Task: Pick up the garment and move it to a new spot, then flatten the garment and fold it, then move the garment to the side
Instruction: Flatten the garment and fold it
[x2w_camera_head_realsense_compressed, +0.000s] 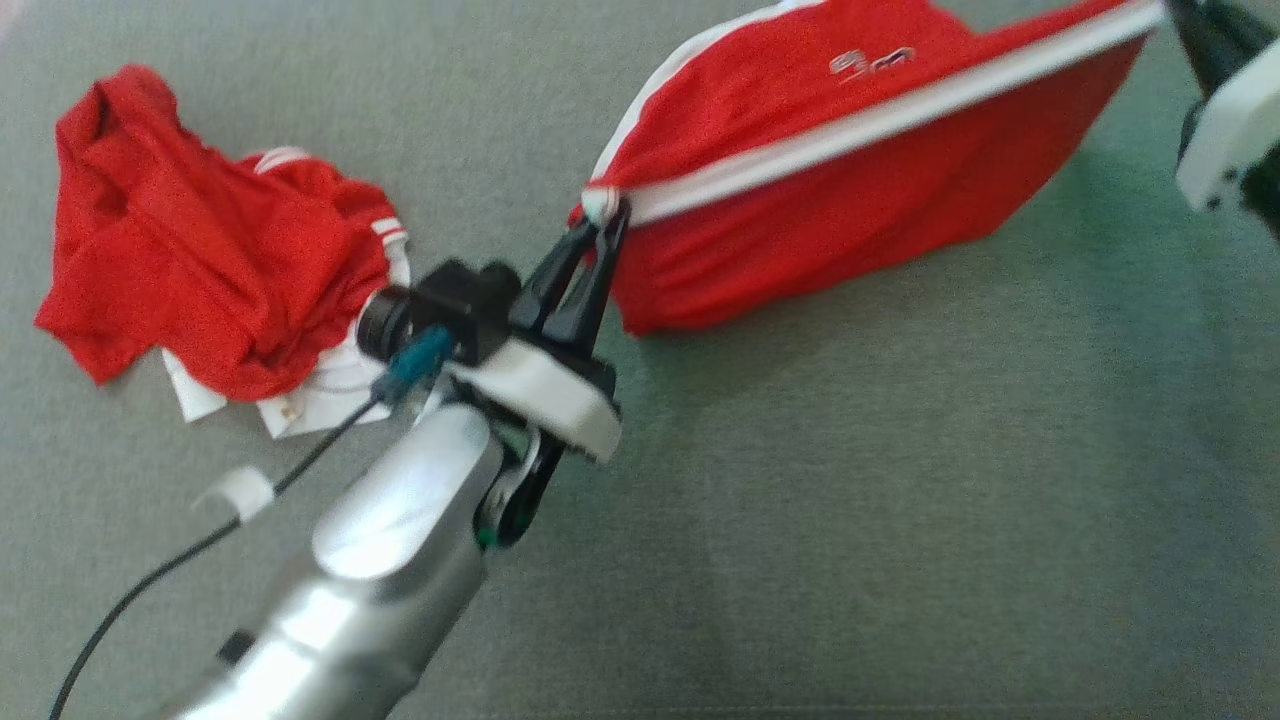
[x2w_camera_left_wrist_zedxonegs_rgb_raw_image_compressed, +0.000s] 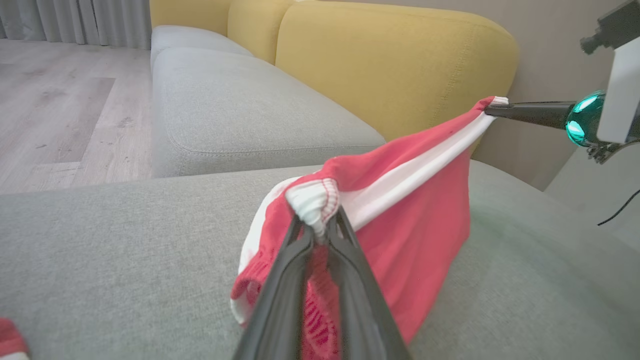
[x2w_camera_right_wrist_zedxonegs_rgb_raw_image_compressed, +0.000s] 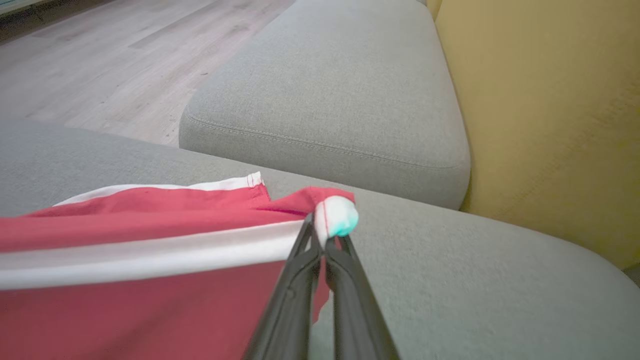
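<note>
You have the garment (x2w_camera_head_realsense_compressed: 850, 200) stretched taut over the sofa seat (x2w_camera_head_realsense_compressed: 800, 520). The left gripper (x2w_camera_head_realsense_compressed: 605, 215) and right gripper (x2w_camera_right_wrist_zedxonegs_rgb_raw_image_compressed: 320, 235) each pinch one end of its white band. Flattening, folding and moving it aside look not yet done.

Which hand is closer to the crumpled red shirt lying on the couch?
The left hand. It is just beside the crumpled shirt, pinching one end of the red garment. The right hand is far off, pinching the garment's other end.
</note>
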